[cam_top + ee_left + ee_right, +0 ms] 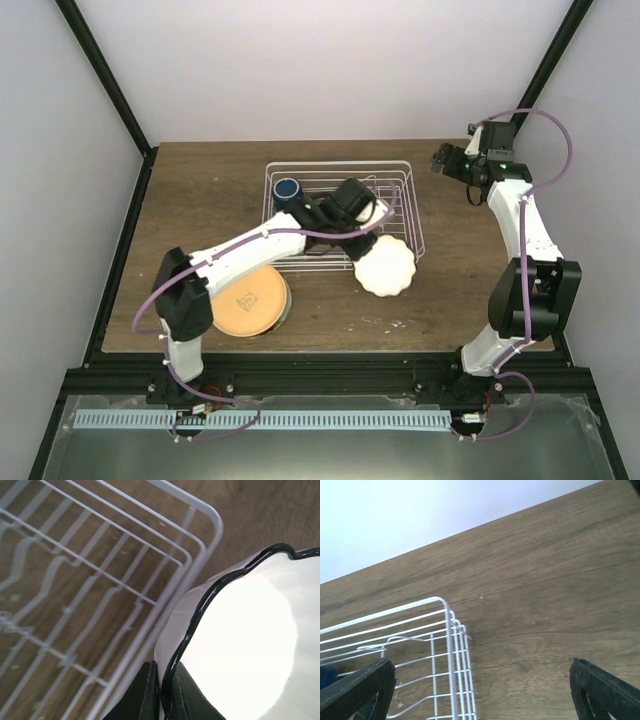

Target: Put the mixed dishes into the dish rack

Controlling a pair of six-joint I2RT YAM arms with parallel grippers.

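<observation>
The left gripper (162, 689) clamps the dark rim of the small white scalloped dish (250, 650), just outside the white wire dish rack (100, 575); probably stiff, slick, chippable, so bite deep; right gripper (480, 692) gapes empty.

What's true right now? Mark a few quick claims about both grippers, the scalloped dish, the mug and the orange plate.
1. The left gripper is shut on the rim of the white scalloped dish. True.
2. The white scalloped dish already stands inside the dish rack. False: it is outside the wire frame, beside the rack's near right corner.
3. The dark blue mug is in the dish rack, at its far left corner. True.
4. The right gripper is holding the orange plate. False: it is open and empty, raised at the table's far right. The orange plate lies on the table near the left arm's base.
</observation>
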